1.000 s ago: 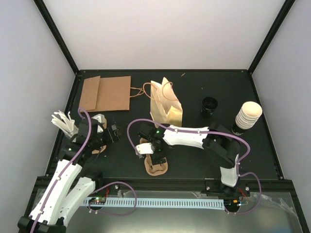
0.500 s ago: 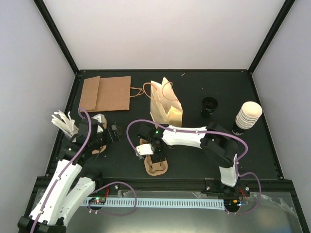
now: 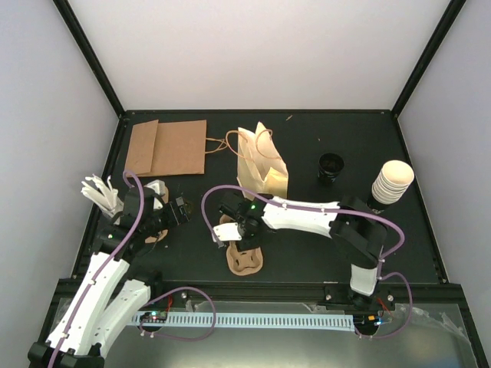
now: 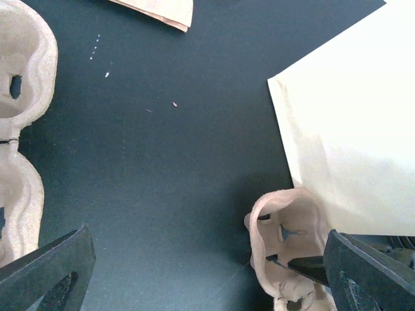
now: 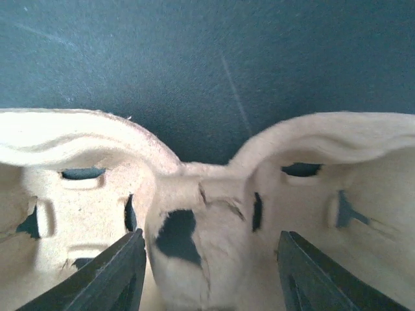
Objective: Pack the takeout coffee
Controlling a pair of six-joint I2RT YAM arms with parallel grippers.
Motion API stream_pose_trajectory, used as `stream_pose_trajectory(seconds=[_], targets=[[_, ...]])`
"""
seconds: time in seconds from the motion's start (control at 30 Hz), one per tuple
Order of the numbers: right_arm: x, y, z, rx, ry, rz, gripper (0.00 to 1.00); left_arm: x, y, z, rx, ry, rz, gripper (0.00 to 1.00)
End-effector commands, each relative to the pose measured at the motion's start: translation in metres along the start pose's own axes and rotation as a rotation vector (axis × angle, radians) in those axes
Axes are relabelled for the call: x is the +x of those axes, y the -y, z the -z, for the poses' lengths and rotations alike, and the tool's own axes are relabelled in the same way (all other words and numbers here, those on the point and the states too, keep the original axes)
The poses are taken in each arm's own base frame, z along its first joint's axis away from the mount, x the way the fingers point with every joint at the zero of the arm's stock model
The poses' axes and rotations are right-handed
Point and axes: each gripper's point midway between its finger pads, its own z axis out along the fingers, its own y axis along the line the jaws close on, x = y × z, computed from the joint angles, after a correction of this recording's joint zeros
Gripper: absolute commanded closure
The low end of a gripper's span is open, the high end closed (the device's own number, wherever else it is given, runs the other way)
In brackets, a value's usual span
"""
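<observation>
Pulp carrier (image 5: 194, 194) is straddled by the partly open, empty right pincer (image 5: 207, 262), probably so that a paper cup (image 3: 392, 180) can be seated in it, the cup being stacked with others at the far right of the tabletop (image 3: 307, 130), while the left pincer (image 4: 207, 275) is held wider open and empty.

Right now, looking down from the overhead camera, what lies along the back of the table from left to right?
flat brown paper bag → standing cream paper bag → black lids → stack of white paper cups
</observation>
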Motion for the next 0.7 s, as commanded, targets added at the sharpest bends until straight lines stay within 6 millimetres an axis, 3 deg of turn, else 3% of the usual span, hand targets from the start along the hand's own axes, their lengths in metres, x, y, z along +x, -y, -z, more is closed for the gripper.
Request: stream_pose_trajectory(seconds=[0.0,0.13,0.2,0.27,0.67], targets=[[-0.013,0.009,0.028,0.09,0.075,0.01,0.42,-0.014,0.003,0.013,-0.005,0.057,-0.022,0.01],[-0.016,0.009,0.041,0.111,0.105,0.01,0.41,-0.021,0.005,0.022,-0.017,0.084,-0.039,0.01],[-0.014,0.008,0.041,0.112,0.098,0.014,0.3,-0.023,0.005,0.024,-0.018,0.093,-0.044,0.01],[-0.01,0.008,0.036,0.107,0.075,0.019,0.26,-0.025,0.006,0.025,-0.017,0.097,-0.047,0.01],[-0.003,0.007,0.001,0.041,-0.006,0.009,0.29,-0.026,0.005,0.025,-0.031,0.092,-0.066,0.01]])
